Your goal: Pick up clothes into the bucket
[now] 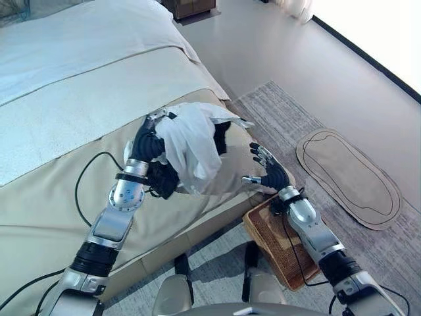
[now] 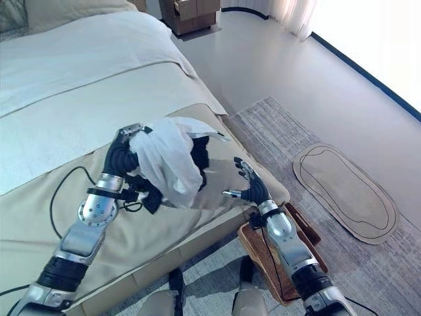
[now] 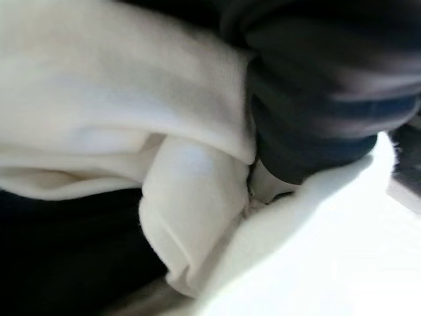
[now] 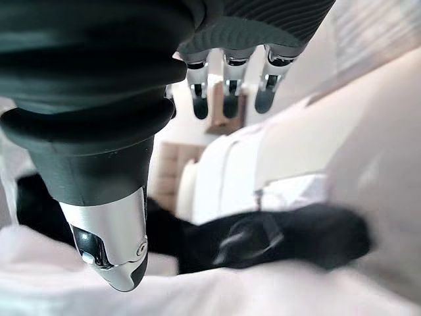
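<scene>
Left hand [image 1: 150, 138] raised above the near edge of the bed [image 1: 79, 99], draped in a white garment [image 1: 191, 148] bunched with a black garment [image 1: 222, 136]; fingers buried in the cloth and curled round it. In the left wrist view, white folds [image 3: 131, 118] pressed right up against the dark ribbed cover. Both pieces hanging clear of the beige bedspread, just above the bed's corner. Right hand [image 1: 268, 168] held just beside the bundle, palm turned towards it, fingers [image 4: 227, 85] spread and relaxed, thumb apart, touching nothing. Below the right forearm, a brown woven basket [image 1: 270, 237] standing on the floor against the bed's foot, partly hidden by the arm. Grey patterned rug [image 1: 289, 115] under the basket, with an oval beige mat [image 1: 348, 174] lying on it to the right. Wooden cabinet [image 2: 191, 13] at the far end of the room, beyond the bed.
</scene>
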You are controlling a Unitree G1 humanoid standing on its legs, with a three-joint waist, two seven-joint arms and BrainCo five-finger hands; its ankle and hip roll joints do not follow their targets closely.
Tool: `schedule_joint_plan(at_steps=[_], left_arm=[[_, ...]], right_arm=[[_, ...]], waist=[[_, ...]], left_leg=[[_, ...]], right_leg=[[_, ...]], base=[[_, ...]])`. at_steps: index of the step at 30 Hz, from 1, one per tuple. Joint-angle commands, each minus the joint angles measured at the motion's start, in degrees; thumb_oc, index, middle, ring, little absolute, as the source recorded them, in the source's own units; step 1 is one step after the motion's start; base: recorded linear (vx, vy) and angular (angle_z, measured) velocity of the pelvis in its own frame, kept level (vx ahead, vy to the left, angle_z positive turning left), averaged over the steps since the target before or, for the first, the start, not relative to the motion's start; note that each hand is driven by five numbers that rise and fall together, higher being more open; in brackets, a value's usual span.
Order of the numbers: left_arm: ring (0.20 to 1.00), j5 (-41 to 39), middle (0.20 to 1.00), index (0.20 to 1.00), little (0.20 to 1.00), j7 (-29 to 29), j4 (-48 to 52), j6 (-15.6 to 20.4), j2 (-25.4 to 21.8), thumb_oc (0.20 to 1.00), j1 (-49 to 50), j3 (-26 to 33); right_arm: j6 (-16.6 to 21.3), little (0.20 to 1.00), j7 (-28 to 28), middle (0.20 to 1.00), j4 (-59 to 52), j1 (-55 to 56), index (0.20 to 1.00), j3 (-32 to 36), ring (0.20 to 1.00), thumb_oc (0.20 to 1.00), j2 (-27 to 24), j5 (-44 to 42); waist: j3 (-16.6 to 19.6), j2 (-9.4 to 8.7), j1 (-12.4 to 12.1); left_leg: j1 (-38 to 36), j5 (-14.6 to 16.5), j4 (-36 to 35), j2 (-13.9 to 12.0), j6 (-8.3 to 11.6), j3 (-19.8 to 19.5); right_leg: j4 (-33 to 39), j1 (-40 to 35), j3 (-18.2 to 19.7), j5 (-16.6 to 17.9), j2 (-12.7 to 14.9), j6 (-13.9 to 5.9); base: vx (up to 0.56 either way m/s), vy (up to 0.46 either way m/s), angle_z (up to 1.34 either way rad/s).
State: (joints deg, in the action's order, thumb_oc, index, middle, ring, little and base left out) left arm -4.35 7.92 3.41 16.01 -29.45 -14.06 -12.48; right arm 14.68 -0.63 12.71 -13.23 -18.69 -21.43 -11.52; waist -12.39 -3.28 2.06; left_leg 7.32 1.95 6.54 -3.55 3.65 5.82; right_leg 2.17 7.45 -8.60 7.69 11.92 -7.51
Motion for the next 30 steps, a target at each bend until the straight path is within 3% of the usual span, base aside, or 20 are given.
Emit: schedule_joint_plan(at_steps=[1, 9, 13, 21, 25, 30], left_arm=[[0.200, -5.7, 0.200, 0.200, 0.200, -2.9, 3.5, 5.7, 0.3, 0.200, -0.2, -1.1], [0.200, -0.3, 0.200, 0.200, 0.200, -4.6, -2.7, 4.9, -1.1, 0.200, 3.2, -2.5], [0.200, 12.6, 0.200, 0.200, 0.200, -3.0, -7.2, 3.7, -2.8, 0.200, 3.5, -3.7], [0.200, 19.4, 0.200, 0.200, 0.200, -0.3, -14.6, 2.2, -2.6, 0.200, 2.6, -2.7], [0.200, 23.6, 0.200, 0.200, 0.200, 3.3, -18.3, 1.0, -5.8, 0.200, 0.4, 0.9], [0.200, 28.3, 0.200, 0.200, 0.200, 9.8, -25.6, -2.0, -13.5, 0.200, -7.0, 4.0]], right_arm=[[2.8, 1.000, -1.2, 1.000, -4.8, -0.1, 1.000, 0.6, 1.000, 1.000, -0.6, -3.1], [3.9, 1.000, -0.6, 1.000, -8.6, 1.3, 1.000, 6.3, 1.000, 1.000, -2.4, -3.9], [4.3, 1.000, -2.4, 1.000, -12.9, 2.1, 1.000, 7.8, 1.000, 1.000, -2.1, -7.4], [3.9, 1.000, -2.3, 1.000, -14.1, 3.0, 1.000, 7.3, 1.000, 1.000, -1.7, -7.0], [3.4, 1.000, -3.1, 1.000, -13.2, 5.6, 1.000, 7.5, 1.000, 1.000, -1.7, -7.4], [2.9, 1.000, -5.1, 1.000, -11.3, 9.1, 1.000, 6.4, 1.000, 1.000, -1.8, -9.9]], waist=[[4.5, -0.75, -1.0], [6.3, -0.85, -0.9], [7.3, -1.02, -0.7], [8.6, -1.00, -0.3], [9.4, -0.84, 0.0], [10.1, -0.58, 0.8]], left_leg=[[2.6, -0.9, -0.4, -0.7, -0.18, -6.0], [-0.8, -0.2, -1.5, -0.7, -0.25, -5.4], [-2.6, 0.1, -2.3, -0.9, -0.27, -4.8], [-4.3, 0.0, -3.4, -1.0, -0.31, -4.1], [-4.9, -0.1, -4.1, -0.8, -0.19, -3.9], [-5.6, -0.4, -4.7, -0.8, 0.07, -3.4]], right_leg=[[-4.1, -0.8, -0.1, -3.6, 1.9, -2.66], [-3.3, -3.7, -0.4, -4.2, 1.7, -2.83], [-2.8, -4.9, -0.1, -4.4, 1.4, -2.95], [-2.3, -6.0, 0.1, -4.5, 1.3, -2.97], [-2.0, -6.4, 0.0, -4.5, 1.2, -3.04], [-1.8, -6.6, -0.1, -4.3, 1.3, -3.20]], base=[[0.05, -0.009, -0.01], [0.07, -0.007, -0.02], [0.04, -0.002, -0.02], [0.01, 0.000, -0.02], [0.01, 0.002, -0.02], [0.00, 0.002, -0.01]])
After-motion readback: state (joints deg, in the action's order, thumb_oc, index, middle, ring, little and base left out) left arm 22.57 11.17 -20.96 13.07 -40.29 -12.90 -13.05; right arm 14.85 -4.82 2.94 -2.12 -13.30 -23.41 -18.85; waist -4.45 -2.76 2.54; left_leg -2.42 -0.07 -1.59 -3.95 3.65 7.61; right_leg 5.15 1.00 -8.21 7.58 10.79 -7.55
